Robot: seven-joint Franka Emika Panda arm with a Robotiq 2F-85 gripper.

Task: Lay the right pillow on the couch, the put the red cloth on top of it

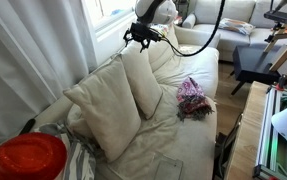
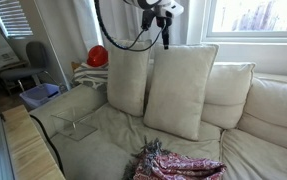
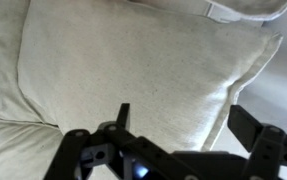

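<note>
Two cream pillows lean upright against the couch (image 1: 178,140) (image 2: 273,115) back. The right pillow (image 1: 143,85) (image 2: 183,90) stands beside the bigger pillow (image 1: 103,110) (image 2: 130,80). My gripper (image 1: 140,38) (image 2: 164,38) hangs open just above the right pillow's top edge and holds nothing. In the wrist view a wrinkled cream pillow face (image 3: 123,60) with a seamed border fills the picture below the gripper (image 3: 183,112); I cannot tell which pillow it is. The red cloth (image 1: 193,97) (image 2: 178,165) lies crumpled on the seat cushion, in front of the pillows and apart from them.
A glossy round red object (image 1: 25,158) (image 2: 98,55) sits at the couch's end, beyond the bigger pillow. A clear plastic piece (image 2: 73,125) rests on the seat near that end. A window with curtains (image 1: 43,40) runs behind the couch. A dark chair (image 1: 253,65) stands further off.
</note>
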